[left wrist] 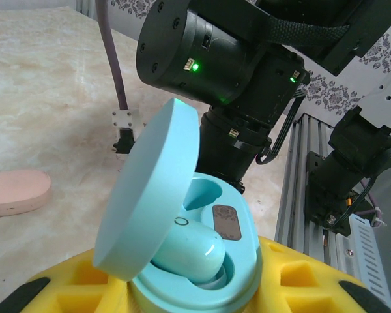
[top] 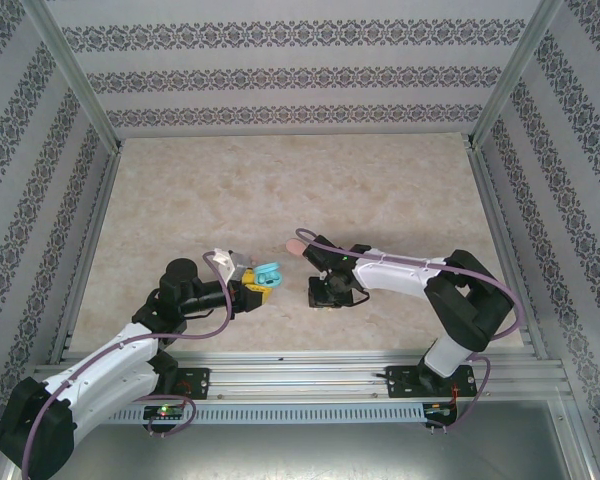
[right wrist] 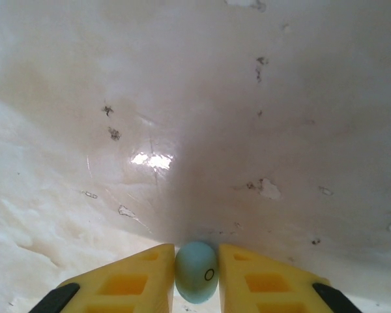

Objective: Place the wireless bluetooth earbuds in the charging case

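Observation:
My left gripper (left wrist: 195, 295) is shut on the light blue charging case (left wrist: 238, 261), whose lid (left wrist: 150, 195) stands open. One light blue earbud (left wrist: 186, 251) lies in the near slot, and the far slot (left wrist: 205, 195) is empty. In the top view this case (top: 268, 272) sits at the left gripper (top: 257, 289), left of centre. My right gripper (right wrist: 196, 261) is shut on a second light blue earbud (right wrist: 196, 272), close above the table; from above the right gripper (top: 325, 292) points down just right of the case. The pink earbuds are out of view.
A closed pink case (top: 296, 246) lies on the marble table (top: 280, 180) just behind the two grippers, and it is at the left in the left wrist view as the pink case (left wrist: 16, 192). The right arm (left wrist: 234, 59) looms close beside the blue case. Metal rails (top: 300, 365) run along the near edge.

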